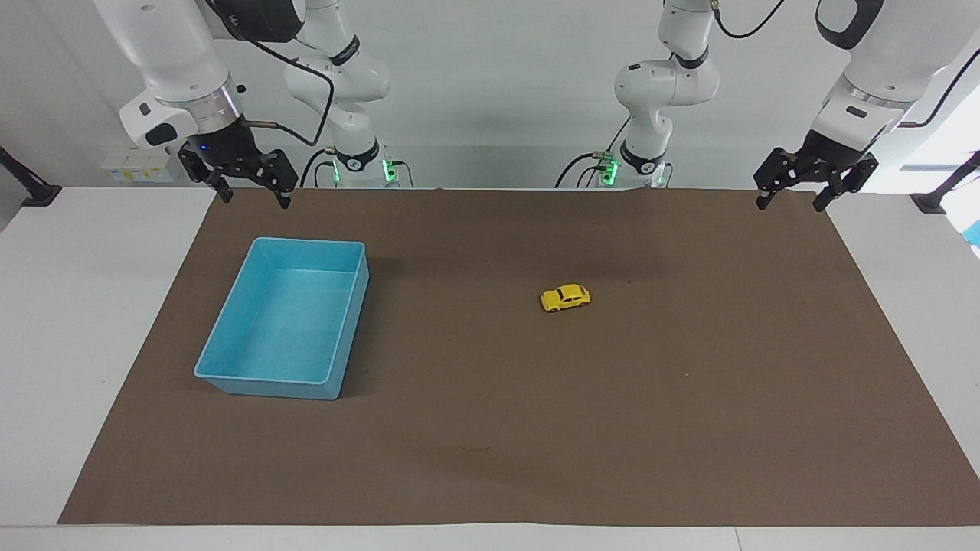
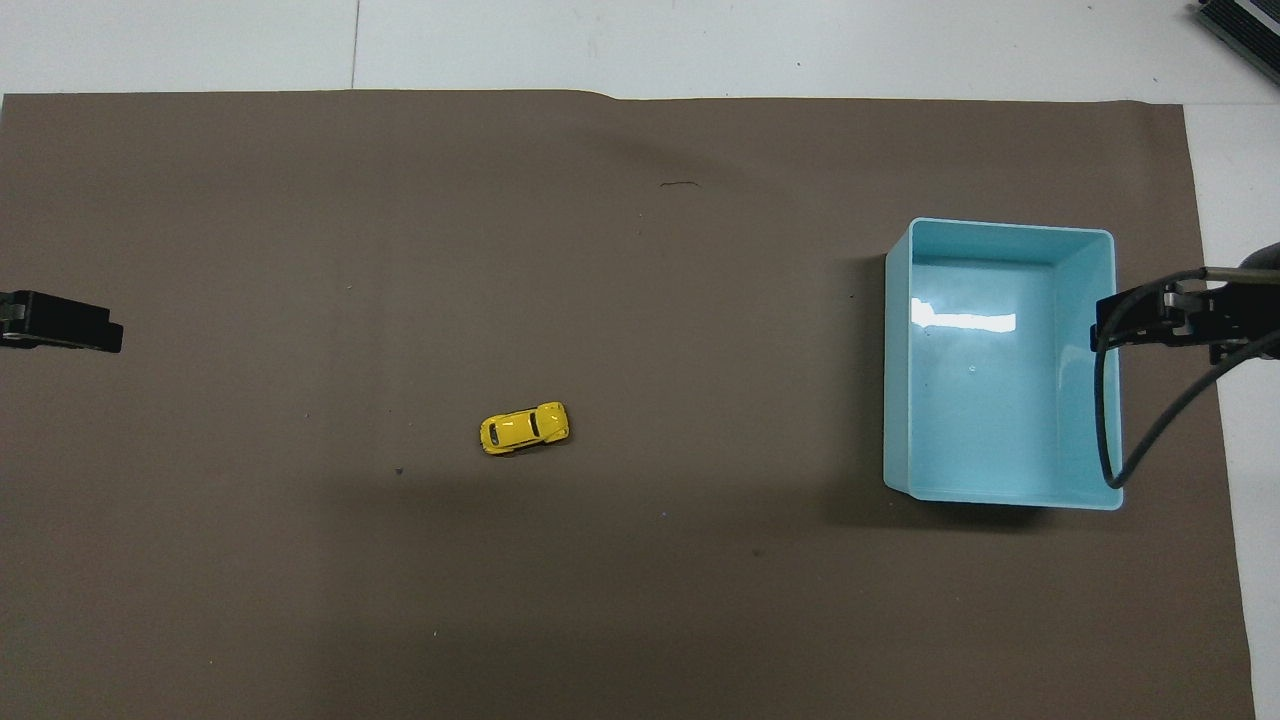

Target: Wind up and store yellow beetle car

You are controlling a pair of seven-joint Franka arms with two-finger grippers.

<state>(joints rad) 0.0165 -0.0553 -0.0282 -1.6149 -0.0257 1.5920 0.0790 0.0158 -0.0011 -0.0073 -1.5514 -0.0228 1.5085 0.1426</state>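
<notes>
A brown mat covers the white table, bearing the yellow beetle car and a blue tray. The left gripper and right gripper hang over the mat's side edges, fingers spread, empty.

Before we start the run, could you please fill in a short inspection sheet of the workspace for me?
Surface: brown mat over a white table; a few tiny dark specks on the mat.
Job's things: yellow beetle car on its wheels on the mat, untouched, toward the left arm's end of the table; blue tray toward the right arm's end, nothing in it.
Clutter: nothing seen.
Grippers: left gripper raised over the mat's side edge at its own end, open, holding nothing, waiting; right gripper raised over the mat near the tray, open, holding nothing.
Cables: black cable hangs from the right gripper over the tray's rim.
Surroundings: arm bases with green lights; white wall.
</notes>
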